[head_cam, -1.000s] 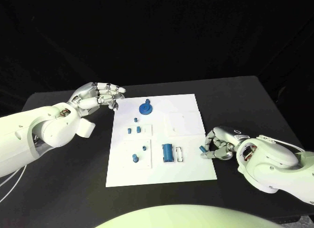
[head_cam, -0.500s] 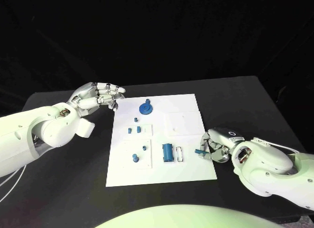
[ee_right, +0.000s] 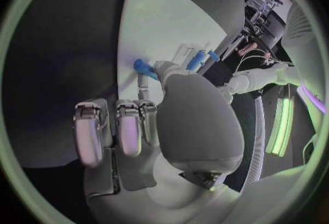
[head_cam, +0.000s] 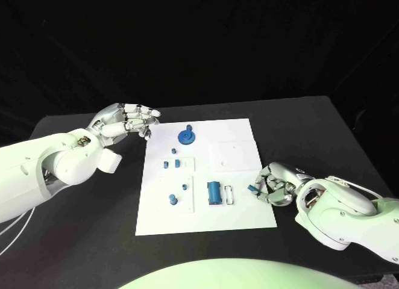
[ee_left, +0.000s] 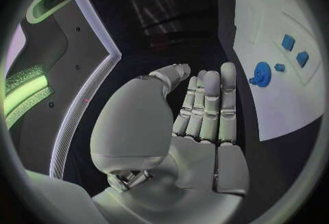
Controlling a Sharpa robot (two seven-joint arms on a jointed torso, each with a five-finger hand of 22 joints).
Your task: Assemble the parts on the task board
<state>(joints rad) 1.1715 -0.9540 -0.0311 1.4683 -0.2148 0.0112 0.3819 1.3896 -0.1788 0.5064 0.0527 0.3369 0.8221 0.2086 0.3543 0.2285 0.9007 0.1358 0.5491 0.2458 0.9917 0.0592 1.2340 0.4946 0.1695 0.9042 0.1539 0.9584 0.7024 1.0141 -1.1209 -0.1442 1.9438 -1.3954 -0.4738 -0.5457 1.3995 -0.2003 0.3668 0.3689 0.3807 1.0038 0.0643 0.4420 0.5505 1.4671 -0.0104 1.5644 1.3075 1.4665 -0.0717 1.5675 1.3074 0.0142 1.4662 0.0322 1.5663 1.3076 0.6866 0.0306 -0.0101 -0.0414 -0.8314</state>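
Task board [head_cam: 238, 211], a white plate, is lying in the middle of the black tabletop [head_cam: 321, 126]. Left robot hand [head_cam: 126, 123] is hovering just off the board's far left corner, fingers apart and grasping nothing. Right robot hand [head_cam: 273, 186] is moving above the board's right edge, pinching a small blue peg [head_cam: 254, 189] between thumb and fingertip, with the peg sitting over the board's edge. Round blue gear [head_cam: 187, 138] is sitting near the board's far end. Blue cylinder [head_cam: 213, 193] is lying near the middle of the board. Smaller blue parts [head_cam: 171, 164] are standing on the board's left side.
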